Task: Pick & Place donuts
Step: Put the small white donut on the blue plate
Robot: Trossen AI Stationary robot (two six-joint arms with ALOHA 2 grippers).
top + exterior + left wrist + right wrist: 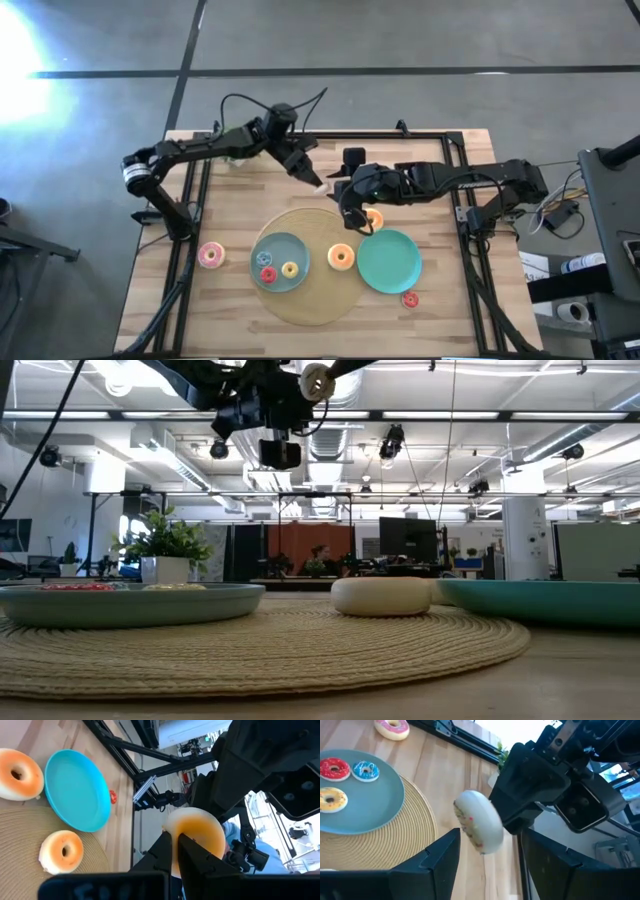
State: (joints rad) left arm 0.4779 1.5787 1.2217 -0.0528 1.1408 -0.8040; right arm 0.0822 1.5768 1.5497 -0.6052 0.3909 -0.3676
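left hand (308, 175): up off the worktop (450, 300), pinched narrow on the held donut (197, 832), so that one's already picked

held donut: rim clamped at the left fingertips, ring standing on edge and a bit tilted. Pale icing with sprinkles faces the right hand (489, 834); the orange underside shows from the left wrist side

right hand: just across from the left one, fingers part open, nothing in them

key relation: the held donut hangs right in front of the right hand's open gap, more or less between the two hands, with the hands near each other but not touching. Looks to me like a hand-over, or else the left arm just carries it down itself; can't say which

nearest drop spots: blue plate (262, 248) lies below and ahead of the left hand, already carrying three small donuts. Green plate (395, 270) sits below the right hand, bare

other donuts: one orange donut (372, 218) right under the right hand, another (341, 257) on the mat (300, 310) between the plates, a pink one (210, 256) well off past the blue plate, a small red one (410, 298) just beyond the green plate

which arm's nearer: right for the green plate, left for the blue one

watch out: the edge-on grip is thin, so I'd guess a swap could slip
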